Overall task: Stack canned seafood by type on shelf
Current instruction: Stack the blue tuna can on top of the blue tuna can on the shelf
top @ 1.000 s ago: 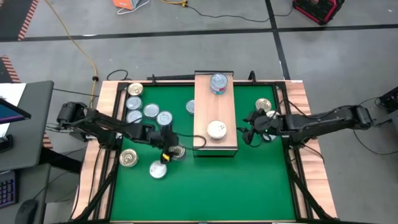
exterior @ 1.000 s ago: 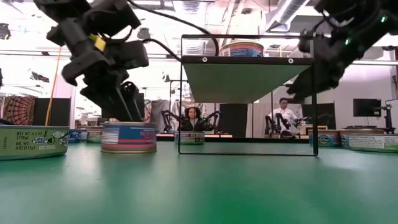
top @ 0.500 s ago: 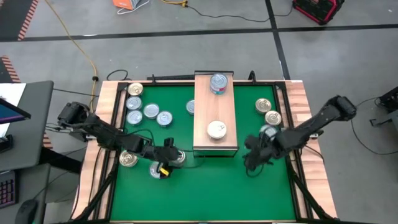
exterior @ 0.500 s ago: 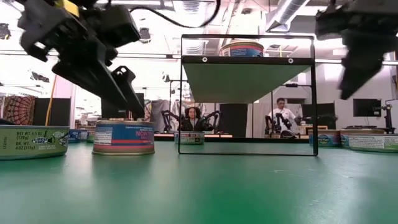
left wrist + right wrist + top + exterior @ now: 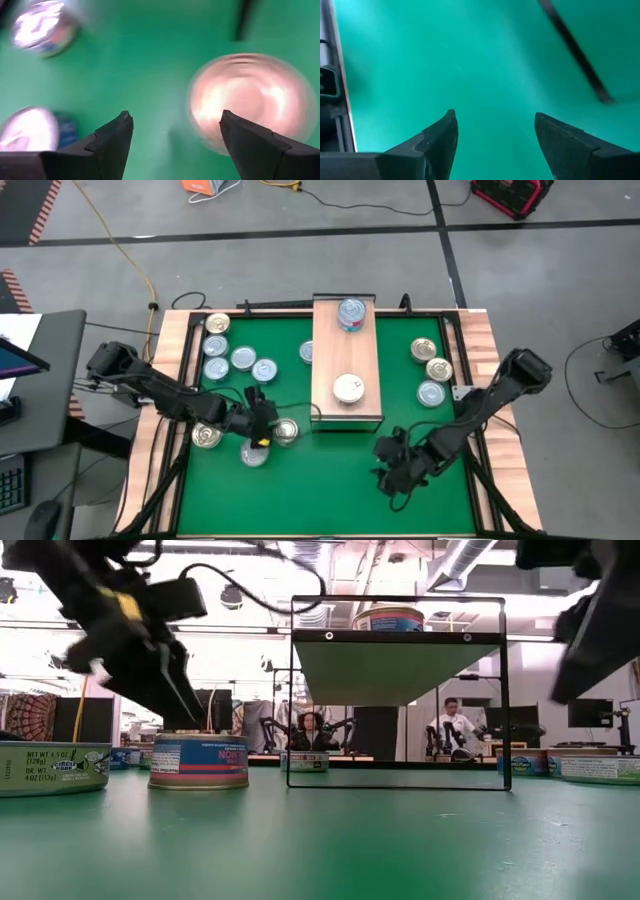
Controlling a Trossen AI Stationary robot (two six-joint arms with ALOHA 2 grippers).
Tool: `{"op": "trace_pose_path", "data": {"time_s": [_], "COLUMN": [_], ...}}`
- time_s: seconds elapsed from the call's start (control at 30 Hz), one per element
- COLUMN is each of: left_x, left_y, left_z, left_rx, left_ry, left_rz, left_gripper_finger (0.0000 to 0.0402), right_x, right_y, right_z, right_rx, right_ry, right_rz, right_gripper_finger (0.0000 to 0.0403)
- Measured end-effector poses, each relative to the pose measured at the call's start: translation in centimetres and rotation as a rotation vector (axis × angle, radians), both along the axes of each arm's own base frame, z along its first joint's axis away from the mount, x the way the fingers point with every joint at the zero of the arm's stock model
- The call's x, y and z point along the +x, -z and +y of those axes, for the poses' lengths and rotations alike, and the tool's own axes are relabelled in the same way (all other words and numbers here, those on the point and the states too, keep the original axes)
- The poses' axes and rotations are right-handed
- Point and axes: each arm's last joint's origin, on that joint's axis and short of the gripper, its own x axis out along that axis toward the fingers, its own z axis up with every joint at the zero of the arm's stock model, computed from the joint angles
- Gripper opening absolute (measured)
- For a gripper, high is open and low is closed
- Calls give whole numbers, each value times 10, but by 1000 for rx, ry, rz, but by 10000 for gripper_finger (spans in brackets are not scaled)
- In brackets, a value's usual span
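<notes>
The light-wood shelf point(image 5: 348, 360) stands mid-table with a blue-silver can point(image 5: 351, 313) at its far end and a white-topped can point(image 5: 348, 388) near its near end. Several cans lie on the green mat to its left, among them one point(image 5: 285, 430) by the shelf's near left corner and one point(image 5: 253, 452) nearer. Three cans point(image 5: 431, 370) lie to its right. My left gripper point(image 5: 258, 420) hovers open and empty over the near-left cans, with a blurred, pale-topped can point(image 5: 250, 105) just beyond one finger. My right gripper point(image 5: 390, 472) is open and empty over bare mat point(image 5: 485, 65), near-right of the shelf.
Wooden borders point(image 5: 180, 360) edge the mat on both sides. The shelf stands on thin black legs point(image 5: 290, 710) with open space beneath its top. Bare mat point(image 5: 320, 490) lies along the near edge. People sit in the room far behind the table point(image 5: 310, 730).
My right gripper has swept from beside the shelf's right side, by the right-hand cans, toward the table's near edge and somewhat left, over bare mat. My left gripper has drawn up and back from the can by the shelf's near left corner, shifting slightly left.
</notes>
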Motion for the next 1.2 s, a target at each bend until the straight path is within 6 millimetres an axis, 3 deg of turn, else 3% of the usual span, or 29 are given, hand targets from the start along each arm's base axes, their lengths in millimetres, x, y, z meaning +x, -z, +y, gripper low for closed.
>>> {"op": "trace_pose_path", "data": {"time_s": [0.27, 0.5, 0.93, 1.07, 1.2], "left_x": [-2, 7, 29, 27, 17], "left_y": [9, 29, 58, 58, 46], "left_z": [11, 7, -31, -45, -58], "left_rx": [70, -43, -140, -153, -76], "left_ry": [-110, -72, 38, 74, 64], "left_rz": [-8, 71, -61, -100, -169], "left_gripper_finger": [288, 288, 288, 288, 288], "right_x": [19, 27, 52, 53, 54], "right_y": [24, 26, 53, 52, 51], "right_z": [10, 13, 18, 19, 20], "right_rx": [-71, -140, -86, -90, -108], "right_ry": [-15, 17, 13, -7, -32], "right_rz": [-78, -176, -251, -262, -271], "right_gripper_finger": [285, 285, 285, 285, 285]}}
